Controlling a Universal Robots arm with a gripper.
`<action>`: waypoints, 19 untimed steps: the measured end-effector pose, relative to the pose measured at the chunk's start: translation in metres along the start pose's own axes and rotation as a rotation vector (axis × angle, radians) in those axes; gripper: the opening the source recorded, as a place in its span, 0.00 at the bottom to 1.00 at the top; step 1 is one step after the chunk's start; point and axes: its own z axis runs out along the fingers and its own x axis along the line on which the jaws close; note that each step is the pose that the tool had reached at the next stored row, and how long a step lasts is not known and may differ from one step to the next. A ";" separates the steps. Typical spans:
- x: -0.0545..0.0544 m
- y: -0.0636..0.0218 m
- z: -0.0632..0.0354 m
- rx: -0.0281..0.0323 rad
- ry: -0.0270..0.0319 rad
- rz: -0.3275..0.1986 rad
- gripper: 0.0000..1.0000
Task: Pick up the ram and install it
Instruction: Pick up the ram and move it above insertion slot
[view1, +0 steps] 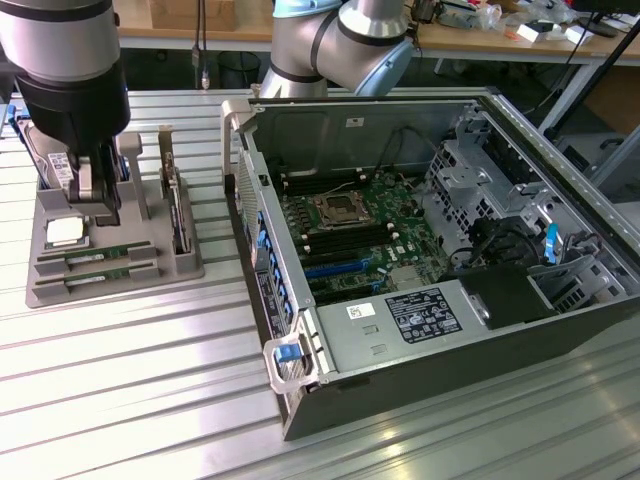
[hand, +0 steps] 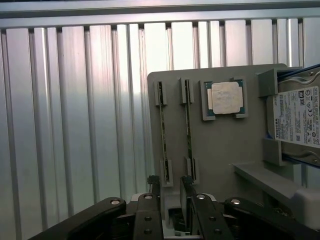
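The ram (view1: 97, 255) (hand: 188, 131) is standing on its long edge in a slot of the grey tray (view1: 45, 292) (hand: 225, 145) on the table (view1: 150, 400) (hand: 75, 125). A second ram stick (view1: 97, 276) (hand: 163, 132) is sitting just beside it and parallel, both long axes running level across the exterior view, one end pointing toward the open computer case (view1: 480, 370). The gripper (view1: 97, 200) (hand: 170, 192) is hovering over the tray near the sticks, its fingers (hand: 148, 212) spread apart and grasping nothing.
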 end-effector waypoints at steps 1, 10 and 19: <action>0.000 0.0000 0.0005 0.0000 0.0000 0.000 0.30; 0.000 -0.0002 0.0040 0.0000 0.0000 0.000 0.30; 0.000 -0.0003 0.0079 0.0000 0.0000 0.000 0.30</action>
